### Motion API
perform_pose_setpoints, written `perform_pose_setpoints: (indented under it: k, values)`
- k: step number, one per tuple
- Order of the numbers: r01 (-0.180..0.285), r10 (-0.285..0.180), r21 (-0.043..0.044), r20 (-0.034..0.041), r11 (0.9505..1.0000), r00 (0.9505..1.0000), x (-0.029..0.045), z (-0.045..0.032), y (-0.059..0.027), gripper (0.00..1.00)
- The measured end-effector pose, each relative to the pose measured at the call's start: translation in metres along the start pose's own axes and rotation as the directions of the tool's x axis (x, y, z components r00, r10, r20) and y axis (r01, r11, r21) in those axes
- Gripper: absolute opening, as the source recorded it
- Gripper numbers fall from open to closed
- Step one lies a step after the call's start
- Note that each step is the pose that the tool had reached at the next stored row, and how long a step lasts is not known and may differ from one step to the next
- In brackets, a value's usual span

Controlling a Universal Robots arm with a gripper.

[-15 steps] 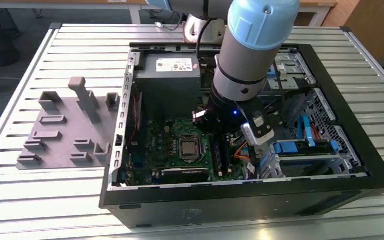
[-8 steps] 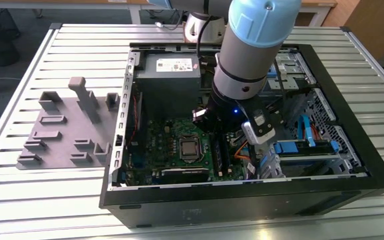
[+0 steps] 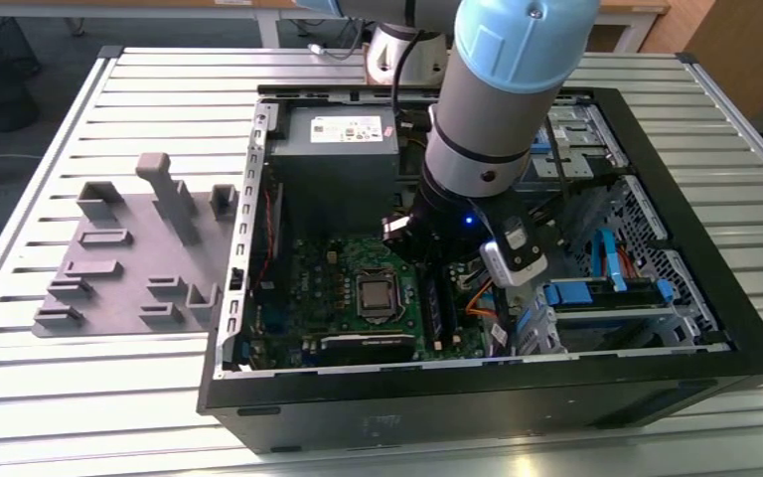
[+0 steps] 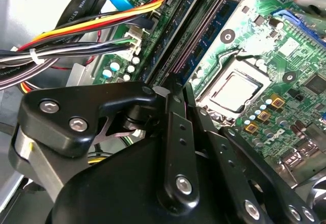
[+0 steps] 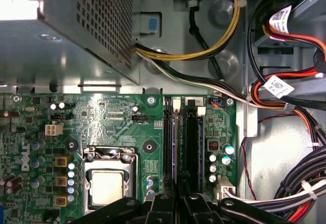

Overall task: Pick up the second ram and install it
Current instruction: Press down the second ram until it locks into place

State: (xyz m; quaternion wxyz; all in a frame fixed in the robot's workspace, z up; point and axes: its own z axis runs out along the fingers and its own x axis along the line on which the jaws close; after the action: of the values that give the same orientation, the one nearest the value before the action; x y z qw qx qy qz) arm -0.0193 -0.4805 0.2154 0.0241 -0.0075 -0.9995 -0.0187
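Observation:
The second ram (image 5: 174, 142) stands on edge in a long black slot of the green motherboard (image 5: 117, 122), beside the processor socket (image 5: 108, 183). Its blue strip (image 4: 201, 35) runs away from the fingers in the second wrist view. My gripper (image 5: 177, 191) is down over it, black fingers drawn close on either side of its upper edge (image 4: 175, 89). Another dark stick (image 5: 192, 142) sits in the neighbouring slot. In the exterior view the arm (image 3: 488, 119) reaches down into the open computer case (image 3: 699, 328), and its wrist covers the fingers.
The grey fixture block (image 3: 130, 258) lies on the slatted table at the exterior view's left. The power supply box (image 3: 335, 149) is beside the arm. Bundled coloured cables (image 5: 285, 107) run close to the slots. Blue drive brackets (image 3: 607, 288) sit at the exterior view's right.

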Motion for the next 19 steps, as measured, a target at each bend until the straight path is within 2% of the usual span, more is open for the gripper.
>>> perform_pose_setpoints:
  k: [19]
  values:
    - [-0.004,0.004,-0.0001,0.0001,1.0,1.0,-0.0006,0.005,-0.0002,0.14]
